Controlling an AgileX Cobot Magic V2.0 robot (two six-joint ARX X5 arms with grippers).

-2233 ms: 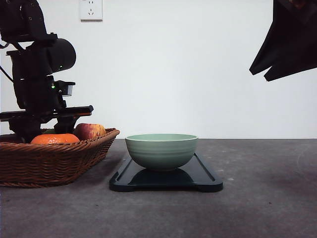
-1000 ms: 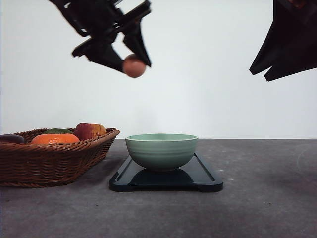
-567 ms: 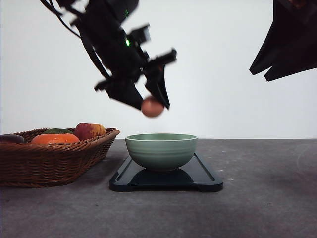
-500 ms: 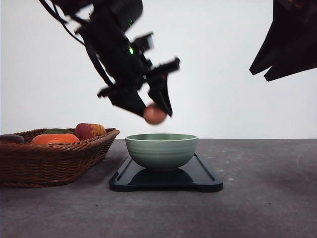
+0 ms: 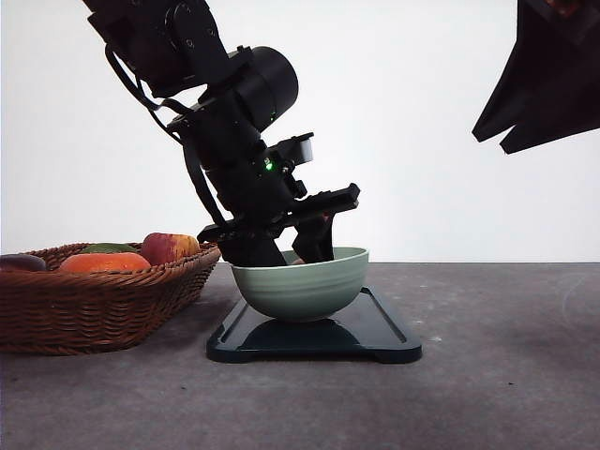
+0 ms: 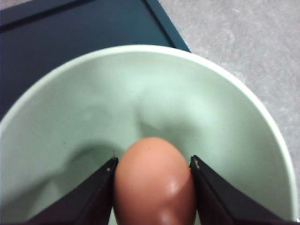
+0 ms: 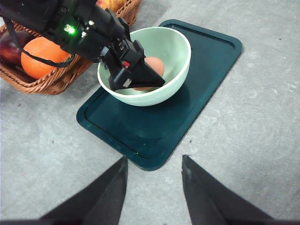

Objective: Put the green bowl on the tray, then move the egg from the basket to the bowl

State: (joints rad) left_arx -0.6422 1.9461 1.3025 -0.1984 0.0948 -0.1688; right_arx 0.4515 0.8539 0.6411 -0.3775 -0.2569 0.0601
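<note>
Left gripper [image 6: 152, 187] is down inside the green bowl [image 5: 300, 286], jaws clamped on the brown egg [image 6: 153, 183]; egg sits between the fingers, low in the bowl, pale wall all round it; can't tell from the wrist view whether it touches the bottom. Bowl sits on the black tray [image 5: 375, 328] but looks tipped in the front view, rim lower on the basket side; my read is the claw is bearing on the near wall or rim.

Step in hand: release the egg into the bowl. To do it well: ease any sideways push off the wall so the bowl settles flat; open the fingers slowly and only a little so the egg rolls a short way, not drops; then lift straight up clear of the rim, no sweep toward the wicker basket [image 5: 94, 300] beside the claw.

Right gripper [image 7: 153, 187] hangs well above and apart, fingers spread, holding nothing; leave it there.
</note>
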